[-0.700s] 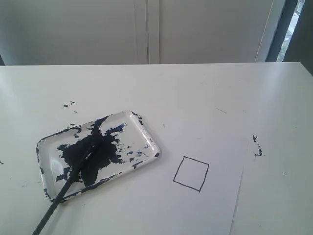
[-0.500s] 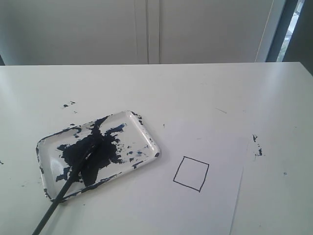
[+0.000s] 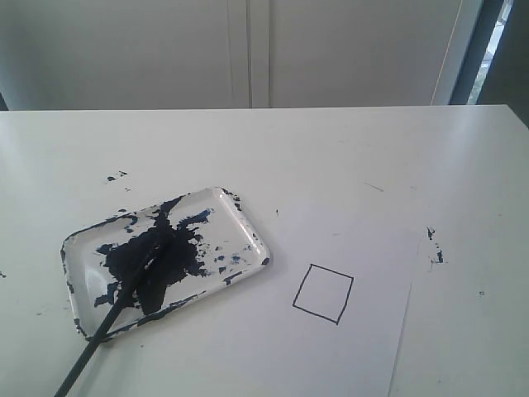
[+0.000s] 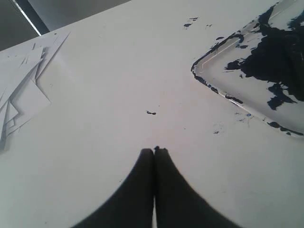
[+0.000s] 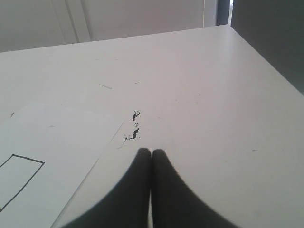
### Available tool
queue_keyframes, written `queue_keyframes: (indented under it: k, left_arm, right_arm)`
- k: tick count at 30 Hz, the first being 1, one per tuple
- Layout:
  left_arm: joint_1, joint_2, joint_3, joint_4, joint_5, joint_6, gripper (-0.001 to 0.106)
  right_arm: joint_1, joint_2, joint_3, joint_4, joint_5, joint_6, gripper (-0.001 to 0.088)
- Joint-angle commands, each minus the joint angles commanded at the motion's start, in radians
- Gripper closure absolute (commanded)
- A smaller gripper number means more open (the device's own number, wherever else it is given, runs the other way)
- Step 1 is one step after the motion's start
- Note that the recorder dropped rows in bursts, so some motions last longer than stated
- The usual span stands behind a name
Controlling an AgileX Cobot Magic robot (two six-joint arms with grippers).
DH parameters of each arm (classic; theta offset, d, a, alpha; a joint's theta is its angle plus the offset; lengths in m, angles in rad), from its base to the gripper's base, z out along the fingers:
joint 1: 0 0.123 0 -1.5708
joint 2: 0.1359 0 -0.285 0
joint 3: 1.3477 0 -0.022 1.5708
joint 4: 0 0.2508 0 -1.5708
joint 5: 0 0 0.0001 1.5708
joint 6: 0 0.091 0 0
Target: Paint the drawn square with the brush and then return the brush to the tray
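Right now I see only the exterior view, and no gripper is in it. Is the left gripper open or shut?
Observer: The left gripper is shut, jaws pressed together, and holds nothing. It is over the bare table, near a corner of the tray.
Operator: And the right one?
Observer: The right gripper is also shut and empty, close to the paint specks beside the paper.
Operator: Does anything lie outside my picture?
Observer: Yes, loose white sheets lie on the table, apart from the tray.
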State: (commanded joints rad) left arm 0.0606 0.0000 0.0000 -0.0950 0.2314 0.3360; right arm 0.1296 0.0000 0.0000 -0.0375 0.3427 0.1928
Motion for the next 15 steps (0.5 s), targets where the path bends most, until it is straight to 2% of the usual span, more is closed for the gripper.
queue_keyframes:
  k: [5, 12, 15]
  left_arm:
    - [0.000, 0.000, 0.000, 0.041, -0.015, 0.005, 0.105]
    - [0.000, 0.000, 0.000, 0.025, -0.212, -0.023, 0.105]
    - [0.000, 0.000, 0.000, 0.025, -0.253, -0.023, 0.105]
  right_arm:
    - [0.000, 0.000, 0.000, 0.000, -0.005, 0.000, 0.0868]
    - [0.000, 0.000, 0.000, -0.001, -0.061, -0.007, 0.0868]
    - [0.000, 0.000, 0.000, -0.004, -0.160, -0.014, 0.0868]
